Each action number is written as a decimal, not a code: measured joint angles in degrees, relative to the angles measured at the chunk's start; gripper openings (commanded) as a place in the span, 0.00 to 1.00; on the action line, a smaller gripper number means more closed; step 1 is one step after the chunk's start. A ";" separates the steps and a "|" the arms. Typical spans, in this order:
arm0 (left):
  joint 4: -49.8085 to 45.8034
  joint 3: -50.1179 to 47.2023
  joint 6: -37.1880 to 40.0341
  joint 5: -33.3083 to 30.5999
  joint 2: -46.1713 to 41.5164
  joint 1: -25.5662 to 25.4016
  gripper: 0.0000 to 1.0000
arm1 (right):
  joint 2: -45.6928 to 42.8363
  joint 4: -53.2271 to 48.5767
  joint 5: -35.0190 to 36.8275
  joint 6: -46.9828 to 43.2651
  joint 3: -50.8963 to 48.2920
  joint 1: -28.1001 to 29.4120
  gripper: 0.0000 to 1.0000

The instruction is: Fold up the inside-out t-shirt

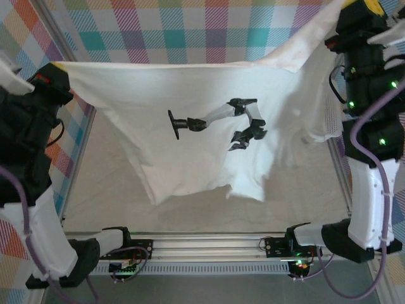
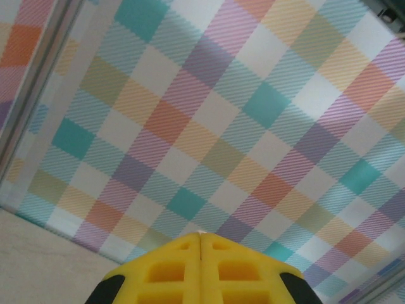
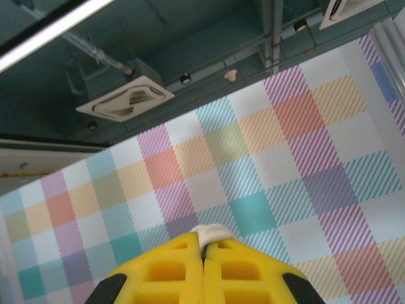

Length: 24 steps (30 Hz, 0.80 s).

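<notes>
Inside-out t-shirt [image 1: 126, 107]: up in the air, stretched wide between my two arms, lower edge hanging above the surface [image 1: 95, 196]
Left gripper [image 2: 201, 239]: pressed together on the shirt's 10 o'clock corner, a sliver of white at the tips
Right gripper [image 3: 204, 244]: clamped on the 2 o'clock corner, cream cloth bunched at the tips

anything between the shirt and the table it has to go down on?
Nothing visible lies on the table below. The shirt hangs between the shut left hand and right hand. A black jointed robot arm is printed on its middle.
</notes>
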 measured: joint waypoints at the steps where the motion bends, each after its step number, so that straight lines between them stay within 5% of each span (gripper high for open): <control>1: 0.92 0.09 0.00 0.50 2.05 0.00 0.00 | 2.14 0.02 0.20 -0.70 1.70 0.00 0.00; 6: 5.64 2.86 -0.44 3.56 15.19 0.00 0.00 | 17.14 -0.33 0.31 -2.99 14.16 -0.33 0.00; 13: 4.48 24.33 -0.98 8.50 37.75 0.76 0.00 | 33.18 -0.02 -3.61 -2.38 27.23 -2.34 0.00; 20: 5.03 26.23 -0.79 10.97 31.34 2.43 0.00 | 28.63 0.59 -7.69 1.33 28.55 -2.67 0.00; 24: 10.05 11.72 1.27 12.48 19.45 2.47 0.00 | 20.44 -1.22 -9.99 2.99 22.03 -2.67 0.00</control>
